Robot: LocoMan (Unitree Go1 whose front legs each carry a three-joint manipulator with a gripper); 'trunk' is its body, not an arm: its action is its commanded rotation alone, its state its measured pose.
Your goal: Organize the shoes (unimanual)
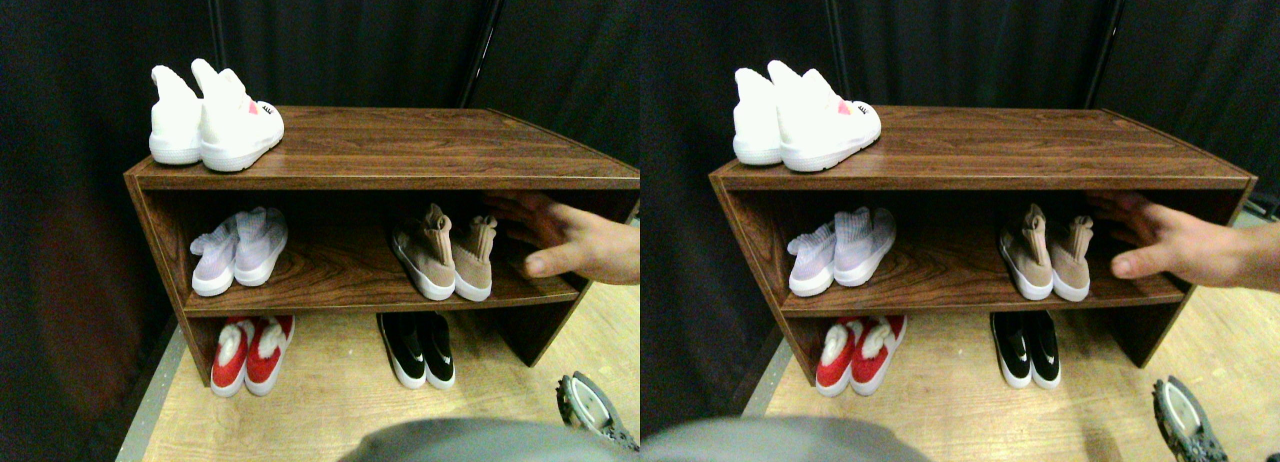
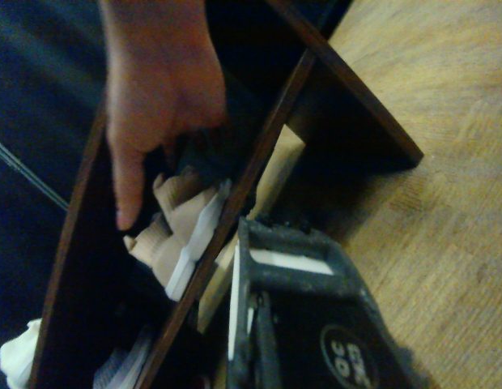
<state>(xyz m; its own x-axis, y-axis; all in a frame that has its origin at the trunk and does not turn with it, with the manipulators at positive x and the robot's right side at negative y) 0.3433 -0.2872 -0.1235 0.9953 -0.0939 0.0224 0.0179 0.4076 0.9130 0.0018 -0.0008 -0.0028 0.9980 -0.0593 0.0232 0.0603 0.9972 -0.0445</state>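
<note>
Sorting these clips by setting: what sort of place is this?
Probably a staged test area, not a home: a wooden shoe rack with shoe pairs stands on a plywood floor before black curtains.

There were ten shoes in five pairs: two white shoes (image 1: 215,122) on the top of the one wooden shelf (image 1: 400,147), two pale lilac shoes (image 1: 240,250) and two tan shoes (image 1: 445,254) on the middle board, two red shoes (image 1: 250,354) and two black shoes (image 1: 420,347) on the floor. One person's hand (image 1: 570,240) was visible, and one end effector (image 1: 592,410).
</note>
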